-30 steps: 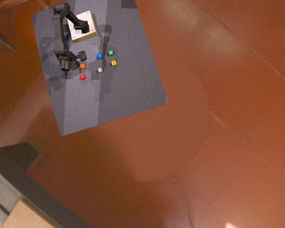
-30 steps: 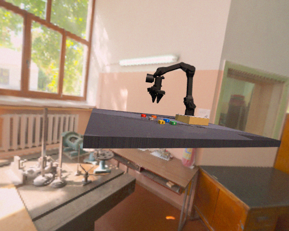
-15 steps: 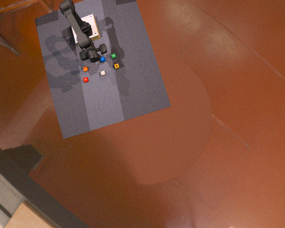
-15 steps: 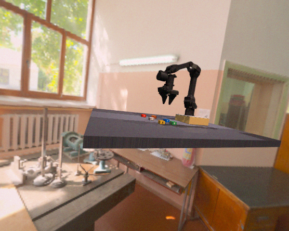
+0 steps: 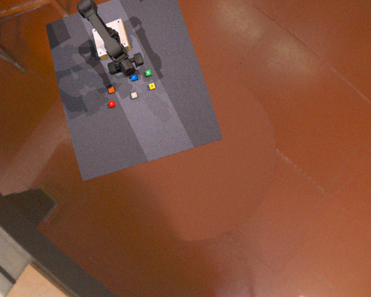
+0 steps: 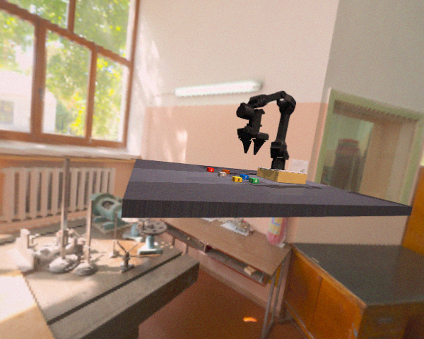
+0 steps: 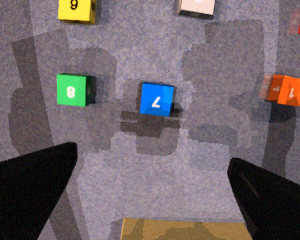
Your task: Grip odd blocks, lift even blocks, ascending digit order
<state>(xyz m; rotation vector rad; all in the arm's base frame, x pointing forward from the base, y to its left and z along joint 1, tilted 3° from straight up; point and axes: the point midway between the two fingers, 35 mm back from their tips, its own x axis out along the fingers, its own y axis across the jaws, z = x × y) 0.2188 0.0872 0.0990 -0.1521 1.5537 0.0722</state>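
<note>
You see the black parallel-jaw gripper (image 6: 252, 147) hanging open, well above six small coloured cube blocks (image 6: 237, 179) on the dark grey table slab (image 6: 205, 204).

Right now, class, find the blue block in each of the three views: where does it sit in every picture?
Top: blue block, upper left, just below the open, empty gripper.
Exterior: blue block, right of centre on the table, between the yellow and green blocks.
Wrist: blue block, near centre.
Shared landmark: the green block beside it.
</note>
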